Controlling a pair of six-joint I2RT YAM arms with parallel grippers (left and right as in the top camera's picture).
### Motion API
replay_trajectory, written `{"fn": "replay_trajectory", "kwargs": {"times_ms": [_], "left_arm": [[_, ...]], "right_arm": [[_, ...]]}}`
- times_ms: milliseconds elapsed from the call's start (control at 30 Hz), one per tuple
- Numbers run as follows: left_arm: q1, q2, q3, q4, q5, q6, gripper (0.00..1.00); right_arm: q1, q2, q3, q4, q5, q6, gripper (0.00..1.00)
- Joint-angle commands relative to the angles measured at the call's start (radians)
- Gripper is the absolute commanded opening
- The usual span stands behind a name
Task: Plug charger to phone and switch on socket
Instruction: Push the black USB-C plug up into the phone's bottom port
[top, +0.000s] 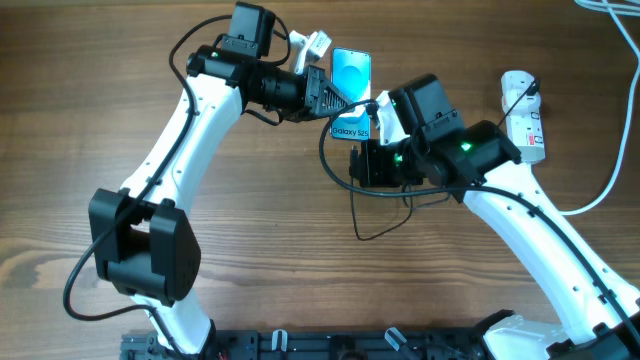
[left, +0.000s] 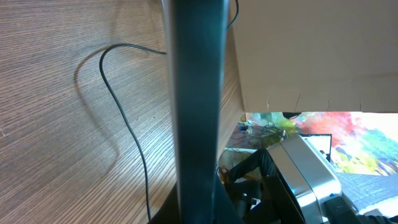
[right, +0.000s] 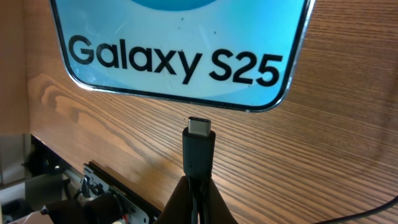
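The phone (top: 352, 75) has a teal screen and "Galaxy S25" text, and is held up above the table's upper middle. My left gripper (top: 328, 97) is shut on its left edge. In the left wrist view the phone shows edge-on as a dark upright bar (left: 194, 93). My right gripper (top: 366, 152) is shut on the charger plug (right: 199, 146), just below the phone's bottom edge (right: 186, 62). The plug's metal tip points at that edge with a small gap. The black charger cable (top: 362, 225) loops below my right gripper. The socket (top: 524, 118) lies at the right.
The socket's thick white cord (top: 610, 180) curves along the right edge of the table. A loop of thin black cable (left: 121, 112) hangs above the wood in the left wrist view. The right arm (top: 540, 230) crosses the lower right.
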Motion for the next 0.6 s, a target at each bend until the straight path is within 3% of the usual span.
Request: {"fn": "replay_trajectory", "kwargs": {"times_ms": [0, 567], "left_arm": [[-0.007, -0.026, 0.008, 0.003, 0.039, 0.027, 0.04], [-0.016, -0.026, 0.008, 0.003, 0.038, 0.028, 0.04]], "right_arm": [[-0.003, 0.006, 0.023, 0.013, -0.005, -0.022, 0.04], [-0.003, 0.006, 0.023, 0.034, -0.002, -0.095, 0.04]]}}
